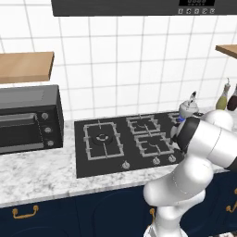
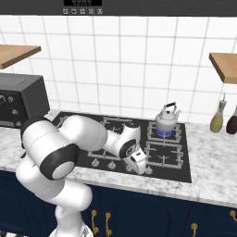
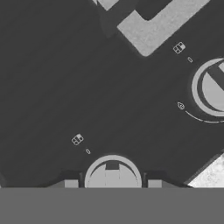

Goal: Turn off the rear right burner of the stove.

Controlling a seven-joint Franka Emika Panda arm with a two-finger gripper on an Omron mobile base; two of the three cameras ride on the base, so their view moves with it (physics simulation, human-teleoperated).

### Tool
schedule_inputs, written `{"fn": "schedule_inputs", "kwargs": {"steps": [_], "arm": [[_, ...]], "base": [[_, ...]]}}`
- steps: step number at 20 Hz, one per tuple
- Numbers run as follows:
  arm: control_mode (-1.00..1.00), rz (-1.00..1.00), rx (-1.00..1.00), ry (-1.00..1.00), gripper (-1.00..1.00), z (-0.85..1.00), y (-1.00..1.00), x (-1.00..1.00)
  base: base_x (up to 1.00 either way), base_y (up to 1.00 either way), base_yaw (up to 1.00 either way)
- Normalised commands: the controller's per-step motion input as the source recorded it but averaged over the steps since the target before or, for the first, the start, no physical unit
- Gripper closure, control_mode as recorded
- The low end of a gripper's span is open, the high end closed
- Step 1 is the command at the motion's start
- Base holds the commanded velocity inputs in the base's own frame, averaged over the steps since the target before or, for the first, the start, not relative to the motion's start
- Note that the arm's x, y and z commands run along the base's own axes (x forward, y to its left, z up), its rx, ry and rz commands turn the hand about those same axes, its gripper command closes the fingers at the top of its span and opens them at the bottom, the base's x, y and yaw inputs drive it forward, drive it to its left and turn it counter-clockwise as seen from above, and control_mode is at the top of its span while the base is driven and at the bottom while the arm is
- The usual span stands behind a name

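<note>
Sitting on the rear right burner (image 2: 165,133): a kettle (image 2: 167,120).

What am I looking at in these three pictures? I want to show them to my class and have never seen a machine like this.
It is a computer-drawn kitchen with a white robot arm. Two pictures come from cameras behind the arm, left and right. The third looks down from its hand. On the counter lies a black stove with grey grates and silver knobs. A white kettle sits on the rear right burner, where a blue flame shows. A toaster oven stands to the left. The pincer is down at the knob row, one knob between its fingertips; whether it grips is unclear.
</note>
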Motion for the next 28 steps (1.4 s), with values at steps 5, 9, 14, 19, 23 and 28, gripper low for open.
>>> {"fn": "schedule_inputs", "kwargs": {"steps": [5,9,14,19,23,28], "arm": [[-1.0,-0.6,0.01,0.04,1.0,0.0,0.03,-0.16],[-1.0,-0.65,0.03,0.07,1.0,-0.01,0.04,-0.2],[-1.0,-0.69,0.02,0.08,1.0,-0.01,0.15,-0.12],[-1.0,-0.73,0.0,0.08,1.0,-0.07,0.27,0.0],[-1.0,-0.78,0.0,0.1,1.0,-0.12,0.27,0.0],[-1.0,-0.82,0.03,0.09,1.0,-0.18,0.21,0.0]], "base": [[0.0,0.0,0.0],[0.0,0.0,0.0],[0.0,0.0,0.0],[0.0,0.0,0.0],[0.0,0.0,0.0],[0.0,0.0,0.0]]}}
